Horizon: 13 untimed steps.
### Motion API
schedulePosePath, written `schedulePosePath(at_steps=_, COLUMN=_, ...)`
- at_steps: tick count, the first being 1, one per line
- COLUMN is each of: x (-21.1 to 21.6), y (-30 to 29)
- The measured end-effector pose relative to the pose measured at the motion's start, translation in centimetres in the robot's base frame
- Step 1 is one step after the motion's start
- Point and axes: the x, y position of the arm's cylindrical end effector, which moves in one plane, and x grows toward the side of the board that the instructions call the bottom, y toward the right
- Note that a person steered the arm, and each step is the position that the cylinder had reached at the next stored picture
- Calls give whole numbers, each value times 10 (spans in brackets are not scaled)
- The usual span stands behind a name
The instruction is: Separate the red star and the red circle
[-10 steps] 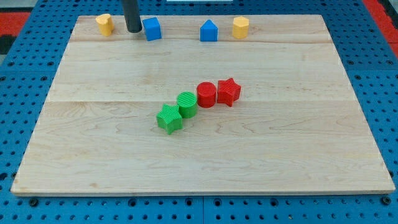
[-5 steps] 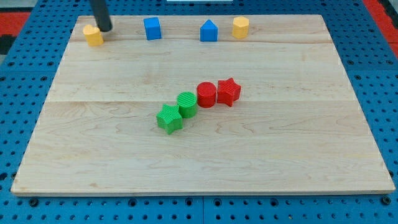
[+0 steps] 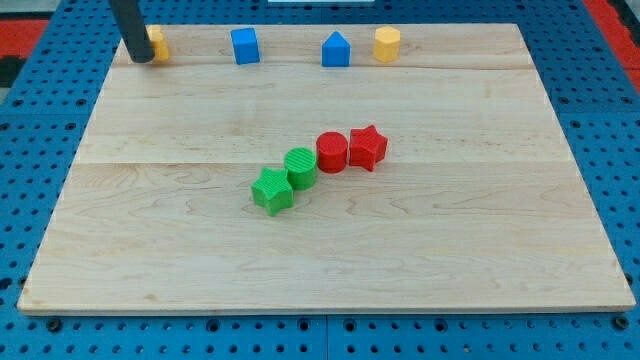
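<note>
near the middle of the wooden worktop (image 3: pixel 330 250), slightly toward the view's right, the red circle (image 3: pixel 332 151) and the red star (image 3: pixel 368 147) sit side by side and touching, the star on the view's right of the circle. just to the view's lower left of the circle stands a green circle (image 3: pixel 300 167), pressed against it, and further down-left a green star (image 3: pixel 272 190) touches the green circle, so the four blocks form one slanting chain.

along the view's top edge lie four more blocks, well apart from that chain: a yellow block (image 3: pixel 156 43) at the far left, its shape mostly hidden by the rod; a blue cube with a flat top (image 3: pixel 244 45); a second blue block, this one peaked; and a yellow hexagonal block.

my tip (image 3: pixel 141 59) rests at the view's top left corner of the worktop, right against the left side of the yellow block and partly covering it, far from both red blocks. there is no pincer on this arm, only the dark rod, so nothing is spread, pressed together or pinching.

the worktop lies on a blue pegboard surface (image 3: pixel 30 180), with a red patch (image 3: pixel 25 25) visible at the view's top left corner.
</note>
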Motion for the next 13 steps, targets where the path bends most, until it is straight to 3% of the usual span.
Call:
schedulePosePath(at_steps=1, x=33, y=-1)
schedulePosePath(at_steps=3, x=109, y=64)
schedulePosePath(at_steps=4, x=170, y=134)
schedulePosePath(at_steps=7, x=170, y=254)
schedulePosePath(at_steps=10, x=180, y=324)
schedulePosePath(at_steps=13, x=223, y=315)
